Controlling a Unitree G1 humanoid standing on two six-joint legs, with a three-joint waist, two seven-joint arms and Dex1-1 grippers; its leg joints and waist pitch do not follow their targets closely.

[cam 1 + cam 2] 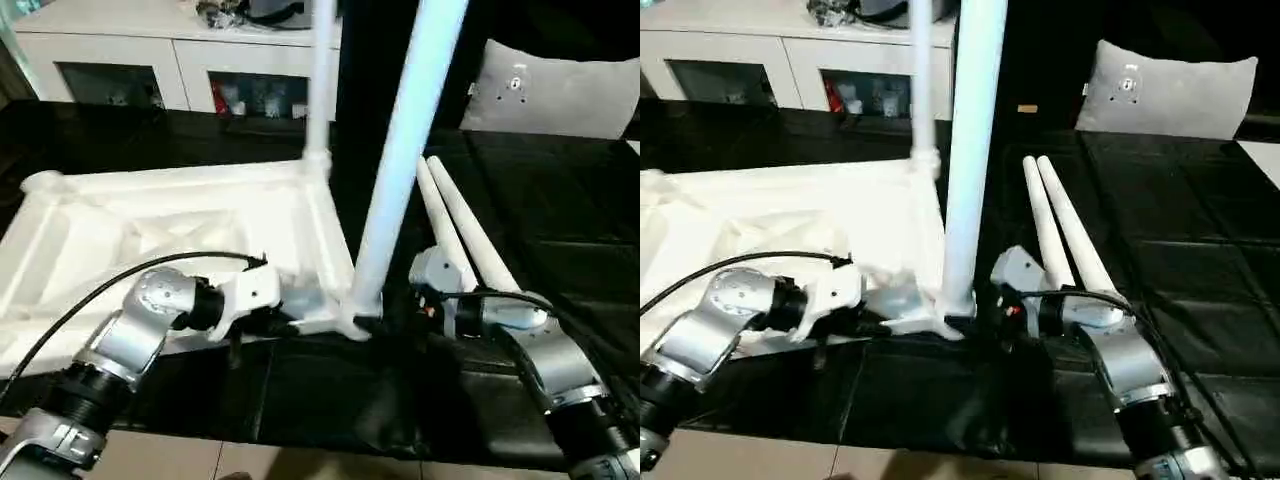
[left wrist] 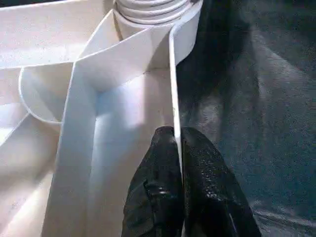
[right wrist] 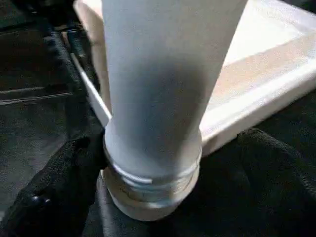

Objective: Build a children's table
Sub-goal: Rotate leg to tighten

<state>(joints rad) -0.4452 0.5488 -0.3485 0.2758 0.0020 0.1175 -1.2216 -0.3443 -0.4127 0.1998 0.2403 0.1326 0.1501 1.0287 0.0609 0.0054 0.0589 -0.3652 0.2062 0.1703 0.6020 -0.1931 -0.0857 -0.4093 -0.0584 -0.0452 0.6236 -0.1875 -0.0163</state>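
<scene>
While the children's table (image 1: 180, 240) lies upside down on a black mat (image 1: 560, 220), its white ribbed underside faces up and two of its tapered legs stand upright in corner sockets: one at the near right corner (image 1: 400, 150) and a thinner-looking one at the far right corner (image 1: 322, 90). Two loose legs (image 1: 465, 225) lie side by side on the mat just right of the top. A grey-white cushion (image 1: 560, 90) and a white cabinet (image 1: 150, 50) sit behind.

From the left wrist, the left gripper (image 2: 178, 148) is seen pinched closed on the thin edge wall of the tabletop, one black finger on each side, just short of the ringed base of the near leg. The head views cannot show that pinch. From the right wrist, the right gripper (image 3: 163, 163) stands wide, its fingers (image 3: 59, 182) flanking the near leg's ringed foot where it enters the socket, without clamping it.
</scene>
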